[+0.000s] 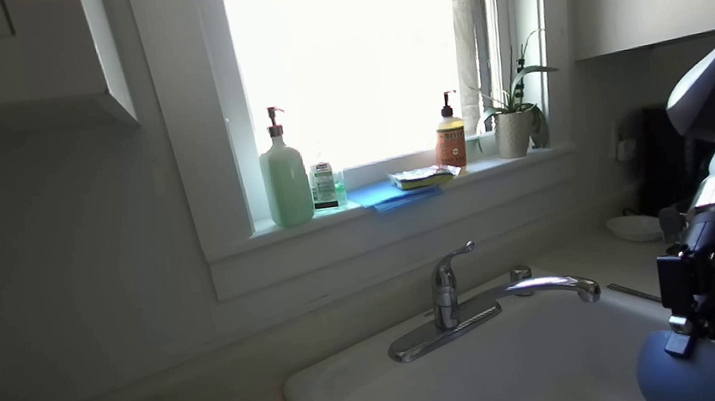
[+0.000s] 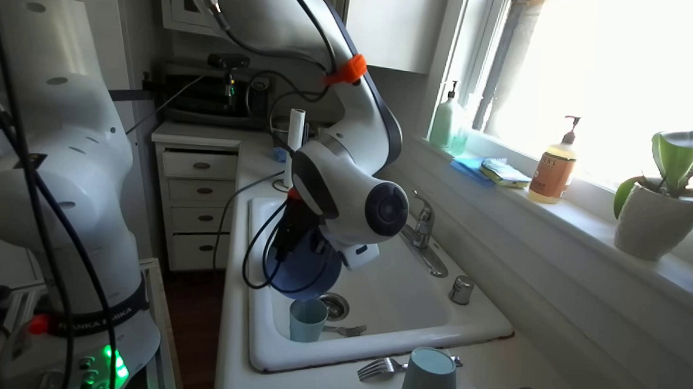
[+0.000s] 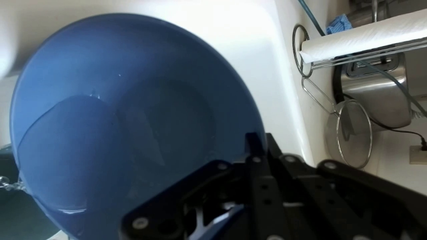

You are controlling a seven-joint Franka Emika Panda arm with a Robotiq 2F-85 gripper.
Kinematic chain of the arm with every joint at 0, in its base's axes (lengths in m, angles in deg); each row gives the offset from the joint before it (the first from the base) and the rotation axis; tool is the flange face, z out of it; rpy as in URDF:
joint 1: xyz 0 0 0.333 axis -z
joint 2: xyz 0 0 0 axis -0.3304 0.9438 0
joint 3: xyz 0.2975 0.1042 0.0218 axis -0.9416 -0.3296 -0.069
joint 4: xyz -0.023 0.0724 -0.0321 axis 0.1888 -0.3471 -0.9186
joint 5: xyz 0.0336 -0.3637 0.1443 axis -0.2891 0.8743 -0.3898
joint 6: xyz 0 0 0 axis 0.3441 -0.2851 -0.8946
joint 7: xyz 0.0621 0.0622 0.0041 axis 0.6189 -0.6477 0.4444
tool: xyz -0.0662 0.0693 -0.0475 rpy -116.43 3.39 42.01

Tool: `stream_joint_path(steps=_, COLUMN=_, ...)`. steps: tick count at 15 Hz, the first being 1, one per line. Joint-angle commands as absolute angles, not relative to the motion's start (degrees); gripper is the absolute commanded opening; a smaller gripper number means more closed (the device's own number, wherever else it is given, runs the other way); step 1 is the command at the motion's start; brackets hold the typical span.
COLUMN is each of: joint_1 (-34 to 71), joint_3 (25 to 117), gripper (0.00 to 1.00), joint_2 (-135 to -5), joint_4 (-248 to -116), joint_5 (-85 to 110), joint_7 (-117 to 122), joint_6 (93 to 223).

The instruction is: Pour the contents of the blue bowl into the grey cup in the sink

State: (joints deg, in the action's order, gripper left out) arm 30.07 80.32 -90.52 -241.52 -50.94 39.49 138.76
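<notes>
OK, blue bowl is tipped in my gripper, over sink. Grey-blue cup stands upright in sink under bowl's low lip, approx. opp. side from my grip. Jaws clamped on rim, 1 fingertip inside, 1 outside, gap just rim-thick. Water pooled toward that lip, thin stream leaving it over cup; can't tell if all lands in. Est. mid-pour; next needs more tilt w/ lip over cup mouth.
</notes>
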Motion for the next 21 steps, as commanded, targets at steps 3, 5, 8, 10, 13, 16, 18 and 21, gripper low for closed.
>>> stream_joint_path(steps=3, joint_1=31.28, joint_3=80.89, gripper=0.01, joint_2=-90.13, joint_4=-241.55, joint_5=-53.13, joint_7=42.50, joint_6=136.28)
stream_joint_path(steps=5, joint_1=31.42, joint_3=81.06, gripper=0.01, joint_2=-89.96, joint_4=-241.49, joint_5=-53.39, joint_7=43.14, joint_6=135.95)
stream_joint_path(steps=8, joint_1=31.56, joint_3=81.25, gripper=0.01, joint_2=-89.73, joint_4=-241.42, joint_5=-54.14, joint_7=44.20, joint_6=135.23)
stream_joint_path(steps=10, joint_1=31.68, joint_3=81.32, gripper=0.01, joint_2=-89.79, joint_4=-241.44, joint_5=-54.65, joint_7=44.79, joint_6=135.25)
stream_joint_path(steps=13, joint_1=31.83, joint_3=81.39, gripper=0.01, joint_2=-89.66, joint_4=-241.37, joint_5=-54.89, joint_7=45.25, joint_6=135.33)
stream_joint_path(steps=16, joint_1=32.12, joint_3=81.53, gripper=0.01, joint_2=-89.80, joint_4=-241.37, joint_5=-54.77, joint_7=45.17, joint_6=135.31)
stream_joint_path(steps=18, joint_1=32.29, joint_3=81.74, gripper=0.01, joint_2=-89.89, joint_4=-241.32, joint_5=-54.52, joint_7=45.19, joint_6=135.02)
stream_joint_path(steps=21, joint_1=32.63, joint_3=82.05, gripper=0.01, joint_2=-89.80, joint_4=-241.16, joint_5=-54.21, joint_7=45.89, joint_6=134.23)
